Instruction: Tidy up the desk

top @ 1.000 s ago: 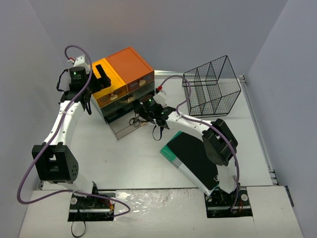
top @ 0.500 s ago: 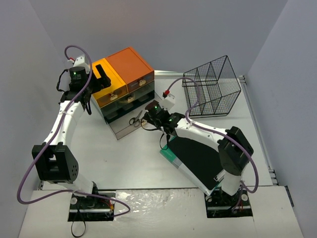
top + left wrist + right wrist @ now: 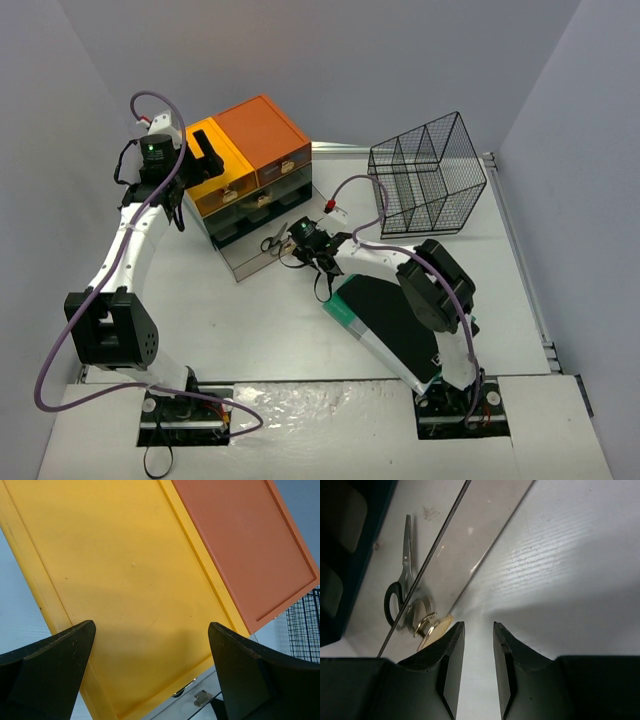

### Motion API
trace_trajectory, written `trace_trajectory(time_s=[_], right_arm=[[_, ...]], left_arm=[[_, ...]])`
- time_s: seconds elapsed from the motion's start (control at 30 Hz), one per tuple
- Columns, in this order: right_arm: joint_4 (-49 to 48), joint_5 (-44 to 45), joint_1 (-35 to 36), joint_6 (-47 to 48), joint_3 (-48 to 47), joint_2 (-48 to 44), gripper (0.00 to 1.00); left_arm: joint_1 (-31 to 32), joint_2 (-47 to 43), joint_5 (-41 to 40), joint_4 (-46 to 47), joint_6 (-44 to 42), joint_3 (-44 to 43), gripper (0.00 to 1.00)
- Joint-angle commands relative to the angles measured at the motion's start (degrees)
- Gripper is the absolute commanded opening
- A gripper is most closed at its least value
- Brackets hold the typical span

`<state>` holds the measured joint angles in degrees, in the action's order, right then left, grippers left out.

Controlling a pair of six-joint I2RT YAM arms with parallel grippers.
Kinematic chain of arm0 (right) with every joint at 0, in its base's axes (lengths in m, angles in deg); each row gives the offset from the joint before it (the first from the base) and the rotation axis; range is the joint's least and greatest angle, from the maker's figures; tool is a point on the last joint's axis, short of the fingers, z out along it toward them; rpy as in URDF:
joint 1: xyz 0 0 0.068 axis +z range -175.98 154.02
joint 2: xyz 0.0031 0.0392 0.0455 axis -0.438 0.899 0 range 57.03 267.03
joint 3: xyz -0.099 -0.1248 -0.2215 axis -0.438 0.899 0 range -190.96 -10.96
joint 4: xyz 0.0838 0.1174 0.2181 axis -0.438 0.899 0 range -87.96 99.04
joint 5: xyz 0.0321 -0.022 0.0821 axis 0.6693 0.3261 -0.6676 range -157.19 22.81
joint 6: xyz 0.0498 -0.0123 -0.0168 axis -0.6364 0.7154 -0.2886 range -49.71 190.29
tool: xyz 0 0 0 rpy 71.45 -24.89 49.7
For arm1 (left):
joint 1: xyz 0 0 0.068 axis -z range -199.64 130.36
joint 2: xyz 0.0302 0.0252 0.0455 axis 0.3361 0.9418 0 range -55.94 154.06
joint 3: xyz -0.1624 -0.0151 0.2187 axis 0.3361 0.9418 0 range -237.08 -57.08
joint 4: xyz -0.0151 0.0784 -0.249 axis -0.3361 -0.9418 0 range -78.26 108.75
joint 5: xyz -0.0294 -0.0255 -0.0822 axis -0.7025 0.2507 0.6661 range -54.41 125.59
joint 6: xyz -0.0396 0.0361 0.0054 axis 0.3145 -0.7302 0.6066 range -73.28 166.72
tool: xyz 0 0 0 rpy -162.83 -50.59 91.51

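Observation:
The white desk (image 3: pixel 270 320) carries a drawer chest (image 3: pixel 250 150) with yellow and orange tops. Its clear bottom drawer (image 3: pixel 250 258) stands pulled out, with black-handled scissors (image 3: pixel 272 242) lying inside. In the right wrist view the scissors (image 3: pixel 402 580) lie behind the drawer's front wall, beside a brass drawer pull (image 3: pixel 427 627). My right gripper (image 3: pixel 478 625) hovers low over the desk just outside that drawer corner, its jaws a narrow gap apart with nothing between them. Just above the yellow top (image 3: pixel 125 570), my left gripper (image 3: pixel 151 630) stands wide open and empty.
A black wire basket (image 3: pixel 425 185) stands at the back right. A black-covered book with a green edge (image 3: pixel 395 320) lies on the desk under the right arm. Grey walls close in on the left, back and right.
My right gripper has drawn back a little from the open drawer toward the desk's front, and its jaws have narrowed. The right elbow swung right, then back. The left arm has not moved.

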<state>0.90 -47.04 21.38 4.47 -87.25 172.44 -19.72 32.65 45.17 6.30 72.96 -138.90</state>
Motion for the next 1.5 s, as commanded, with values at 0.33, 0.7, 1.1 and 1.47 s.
trace_trajectory(time_s=[0.33, 0.7, 1.1, 1.47], right_arm=[[-9.26, -9.53, -4.98, 9.03, -24.81, 14.06, 0.34], [-12.7, -16.37, -7.3, 12.19, -30.8, 17.47, 0.47], [-11.32, -15.35, -8.07, 16.69, -25.09, 11.01, 0.49], [-6.14, -7.49, -6.3, 25.04, -15.9, -4.08, 0.5]], left_arm=[[-3.0, 1.23, -5.66, -13.57, -0.22, 2.54, 0.97], [-3.09, 1.29, -5.39, -13.4, 0.1, 2.98, 0.97], [-3.08, 0.88, -5.8, -13.68, -0.05, 3.04, 0.97], [-3.09, 0.26, -5.63, -12.34, 0.3, 3.33, 0.97]])
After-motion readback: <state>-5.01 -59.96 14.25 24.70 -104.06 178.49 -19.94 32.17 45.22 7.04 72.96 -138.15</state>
